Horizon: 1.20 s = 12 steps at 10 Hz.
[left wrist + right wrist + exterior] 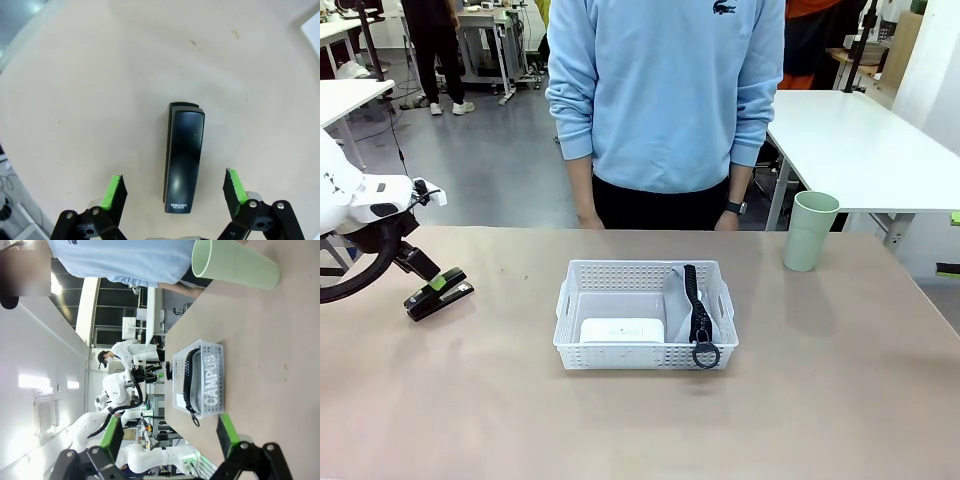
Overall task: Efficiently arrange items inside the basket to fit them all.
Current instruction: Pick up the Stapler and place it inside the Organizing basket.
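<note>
Left hand (175, 184) straddles black stapler (184, 155), jaws wide, nothing gripped.
Right hand (170, 432) likewise spread, empty. Pouch (682, 295) and box (622, 330) in basket (620, 266); cup (810, 230) on desk (820, 400).

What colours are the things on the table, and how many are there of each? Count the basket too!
White: 2 (basket, box)
Grey: 1 (pouch)
Black: 1 (stapler)
Green: 1 (cup)
Total: 5
</note>
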{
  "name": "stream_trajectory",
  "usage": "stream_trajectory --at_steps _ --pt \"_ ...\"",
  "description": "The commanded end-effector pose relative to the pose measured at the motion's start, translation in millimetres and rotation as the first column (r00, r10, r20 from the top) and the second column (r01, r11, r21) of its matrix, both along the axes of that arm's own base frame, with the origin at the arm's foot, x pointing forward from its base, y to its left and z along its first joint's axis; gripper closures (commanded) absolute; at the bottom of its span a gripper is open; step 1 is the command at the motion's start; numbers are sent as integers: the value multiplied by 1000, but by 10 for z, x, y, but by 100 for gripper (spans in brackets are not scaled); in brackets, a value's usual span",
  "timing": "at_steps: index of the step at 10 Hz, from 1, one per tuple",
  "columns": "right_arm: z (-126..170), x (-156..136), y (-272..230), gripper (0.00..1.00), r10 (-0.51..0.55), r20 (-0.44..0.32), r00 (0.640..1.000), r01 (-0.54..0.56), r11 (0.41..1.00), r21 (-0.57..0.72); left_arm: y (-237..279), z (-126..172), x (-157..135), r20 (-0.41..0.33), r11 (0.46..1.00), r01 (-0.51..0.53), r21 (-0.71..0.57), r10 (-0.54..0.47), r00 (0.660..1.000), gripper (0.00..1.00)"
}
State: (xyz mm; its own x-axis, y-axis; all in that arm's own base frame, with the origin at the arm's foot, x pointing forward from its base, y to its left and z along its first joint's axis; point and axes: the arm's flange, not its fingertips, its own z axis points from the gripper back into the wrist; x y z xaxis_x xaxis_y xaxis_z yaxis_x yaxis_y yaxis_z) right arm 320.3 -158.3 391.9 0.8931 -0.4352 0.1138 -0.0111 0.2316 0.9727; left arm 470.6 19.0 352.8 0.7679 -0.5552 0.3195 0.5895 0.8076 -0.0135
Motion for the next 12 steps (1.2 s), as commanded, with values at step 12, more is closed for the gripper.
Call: stream_trajectory --at_steps 12 --pt "32 -12 -4 0 -4 -2 1000 4 1000 8 -87 -308 264 -62 925 354 139 -348 935 0"
